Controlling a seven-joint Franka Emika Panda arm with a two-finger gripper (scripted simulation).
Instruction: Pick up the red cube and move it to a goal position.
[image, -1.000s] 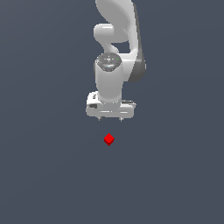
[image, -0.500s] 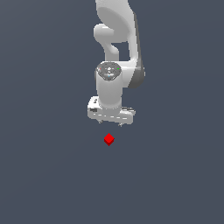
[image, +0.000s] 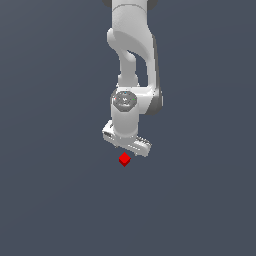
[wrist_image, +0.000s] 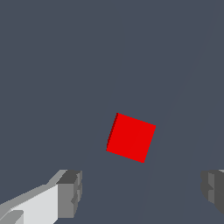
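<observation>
**Open gripper poised just above the red cube**

Nearest to us in the wrist view, we see the gripper (wrist_image: 140, 192) with its two fingers (wrist_image: 70, 192) set wide apart: blocky grey pads with ridged faces, one on a smooth white mount. Between and beyond them lies the red cube (wrist_image: 131, 137), a flat, matte, sharp-edged block turned slightly askew, touching neither pad. It rests on a plain slate-grey surface (wrist_image: 52, 65) with no texture; we cannot see any edge or corner of it.

In the exterior view, the cube (image: 124, 159) sits just below the gripper (image: 127, 149). Behind rises the glossy white arm (image: 131, 60), rounded and jointed.
</observation>
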